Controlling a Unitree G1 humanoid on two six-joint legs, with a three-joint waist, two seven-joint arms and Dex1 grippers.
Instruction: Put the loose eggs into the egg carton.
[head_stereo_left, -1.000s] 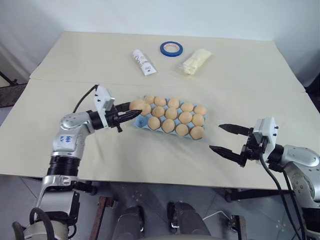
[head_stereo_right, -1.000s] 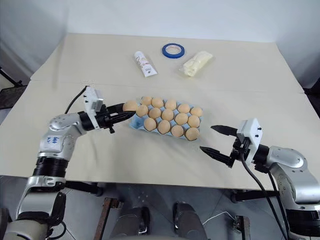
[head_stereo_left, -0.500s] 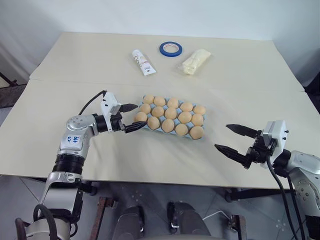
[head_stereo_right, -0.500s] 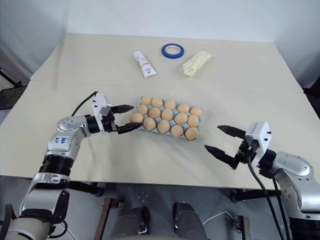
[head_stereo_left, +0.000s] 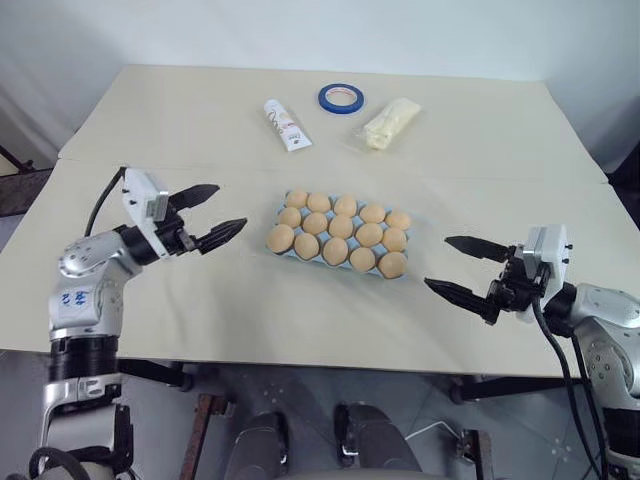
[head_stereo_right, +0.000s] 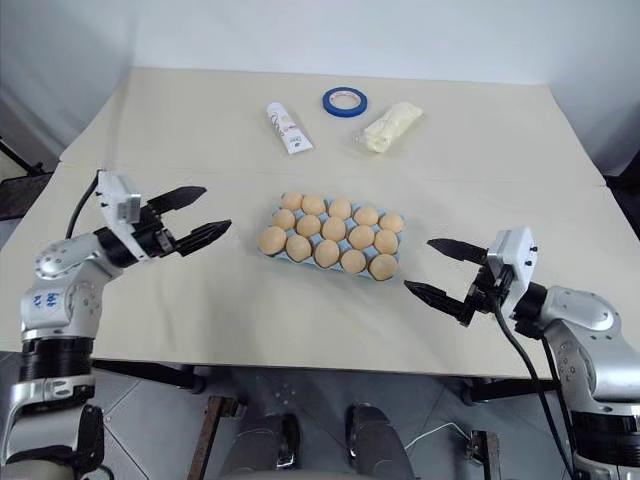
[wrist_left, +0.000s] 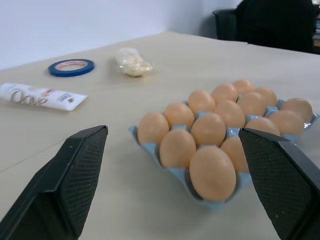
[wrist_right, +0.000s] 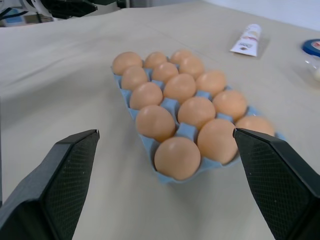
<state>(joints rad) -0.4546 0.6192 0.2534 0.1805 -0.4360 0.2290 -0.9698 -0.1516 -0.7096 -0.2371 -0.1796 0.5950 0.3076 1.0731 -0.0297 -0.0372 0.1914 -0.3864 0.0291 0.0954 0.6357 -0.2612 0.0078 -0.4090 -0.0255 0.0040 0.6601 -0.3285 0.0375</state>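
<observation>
Your left gripper (head_stereo_left: 207, 211) and right gripper (head_stereo_left: 462, 268) both hang level with jaws spread wide, empty, tips pointing inward toward each other.

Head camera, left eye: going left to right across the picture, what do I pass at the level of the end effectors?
Left end effector, open and empty → egg carton, every cup filled with eggs → right end effector, open and empty.
</observation>
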